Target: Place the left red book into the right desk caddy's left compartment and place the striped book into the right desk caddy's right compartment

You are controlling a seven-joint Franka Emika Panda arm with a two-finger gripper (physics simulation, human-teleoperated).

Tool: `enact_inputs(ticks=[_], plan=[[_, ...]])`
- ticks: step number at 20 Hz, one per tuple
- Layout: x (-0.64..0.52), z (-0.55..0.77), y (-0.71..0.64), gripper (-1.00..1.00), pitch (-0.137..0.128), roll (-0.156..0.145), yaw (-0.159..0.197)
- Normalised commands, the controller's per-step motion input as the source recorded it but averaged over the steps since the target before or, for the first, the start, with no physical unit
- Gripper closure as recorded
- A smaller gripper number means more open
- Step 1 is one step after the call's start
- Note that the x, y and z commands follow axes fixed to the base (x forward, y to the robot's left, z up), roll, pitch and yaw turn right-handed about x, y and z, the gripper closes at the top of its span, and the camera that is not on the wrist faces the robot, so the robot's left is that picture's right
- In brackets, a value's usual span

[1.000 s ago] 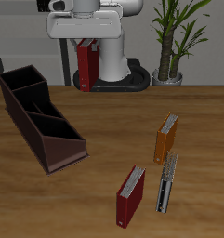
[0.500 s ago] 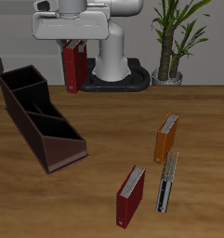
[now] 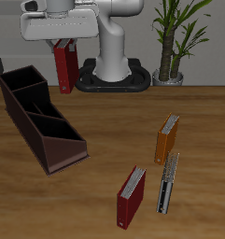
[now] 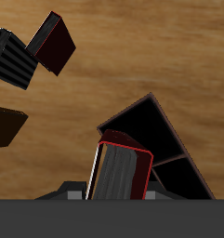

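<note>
The gripper [image 3: 65,44] is clamped on the left red book [image 3: 64,69], which hangs upright in the air, above the table [image 3: 105,121] and just to the right of the far end of the right desk caddy [image 3: 41,119]. The exterior view shows this height clearly, and it shows all three sections of the caddy in a row, all dark inside with nothing visible in them. The wrist view does not give the height, but it shows the book [image 4: 120,171] from close, with its red edge and dark cover held between the fingers, and below it the open caddy [image 4: 151,139] with its dividing walls; from this view I cannot tell which compartment is under the book. The striped book [image 3: 167,182] lies on the table near the front edge, well apart from the caddy, and there is a clear gap between it and the orange book [image 3: 167,138], which is just behind it. A darker red book [image 3: 131,197] stands beside the striped one, nearer the front edge. In the wrist view these appear too: the striped book [image 4: 11,58], the darker red book [image 4: 53,43] and the orange one [image 4: 6,125] in shadow. A potted plant [image 3: 175,37] stands behind the table, beside the robot's base [image 3: 114,70]. Nothing lies between the held book and the caddy.
</note>
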Motion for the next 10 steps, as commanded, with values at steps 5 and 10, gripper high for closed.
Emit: enact_inputs(ticks=[5,10], plan=[[0.0,0.03,-0.25,1.0,-0.021,-0.056,-0.016],[0.02,0.0,-0.2,1.0,-0.034,-0.052,0.014]])
